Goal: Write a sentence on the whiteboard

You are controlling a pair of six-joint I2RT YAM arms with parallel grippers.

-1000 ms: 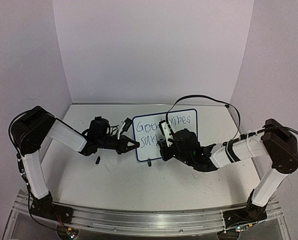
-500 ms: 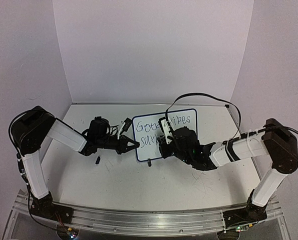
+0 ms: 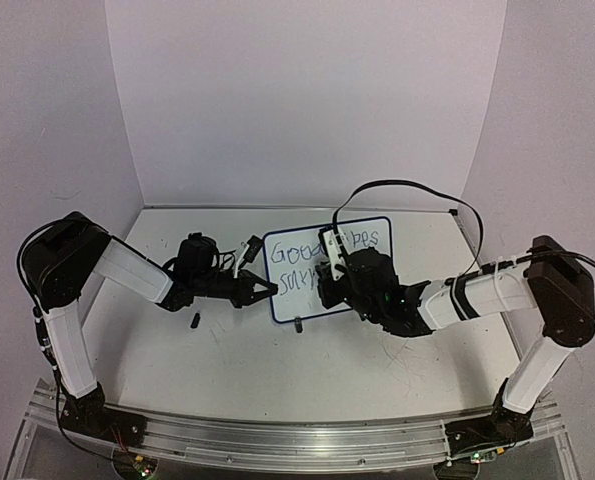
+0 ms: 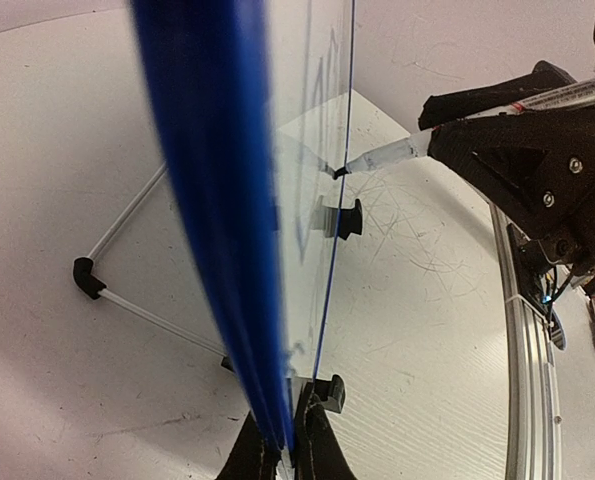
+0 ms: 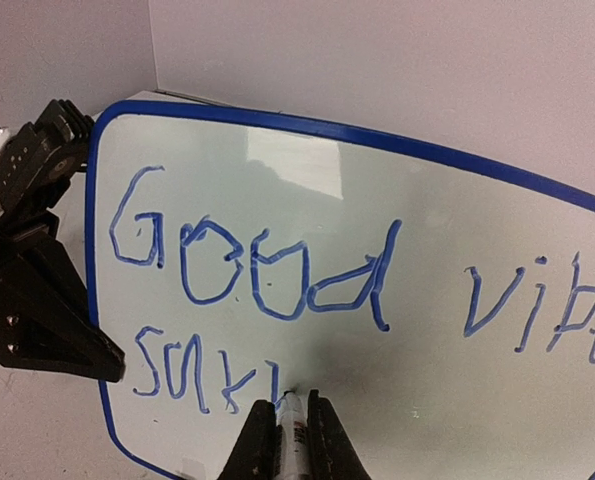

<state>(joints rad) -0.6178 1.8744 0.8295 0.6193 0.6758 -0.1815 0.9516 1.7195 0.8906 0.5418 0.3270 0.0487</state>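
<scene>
Grip first: our left gripper (image 3: 263, 290) pinches the whiteboard (image 5: 307, 190) by its left edge, standing it upright. The sentence (image 5: 257, 275) crosses its face; the marker (image 5: 290, 432), clamped in our right gripper (image 5: 285, 408), touches the second line's end. We should press lightly and stroke rightward.

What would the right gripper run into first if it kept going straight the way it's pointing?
The whiteboard. The right gripper points at its face, and the marker it holds seems to touch there, just after the second line of the sentence. So the marker tip meets it first.
</scene>
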